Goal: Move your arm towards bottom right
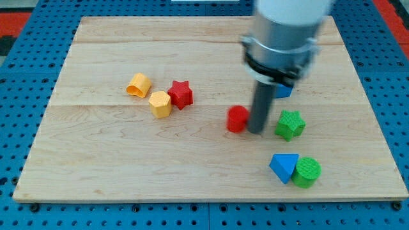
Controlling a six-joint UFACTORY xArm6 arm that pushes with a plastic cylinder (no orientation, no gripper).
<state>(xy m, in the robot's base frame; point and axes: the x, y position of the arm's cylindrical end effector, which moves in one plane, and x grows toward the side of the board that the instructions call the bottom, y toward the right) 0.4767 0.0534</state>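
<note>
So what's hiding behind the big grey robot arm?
A blue block peeks out behind the grey arm, just above the green star block. Only one corner shows; its shape is covered. My tip sits beside the red cylinder block.

My tip [256, 131] sits between red cylinder [238, 119] at 9 o'clock and green star [290, 124] at 3. Toward 5 o'clock: blue triangle [284, 167], green cylinder [307, 172] block. Bare wooden board [160, 172] at 7.

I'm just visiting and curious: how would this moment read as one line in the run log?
my tip: between red cylinder block and green star block | goal: bottom right | there: blue triangular block, green cylinder block
</note>
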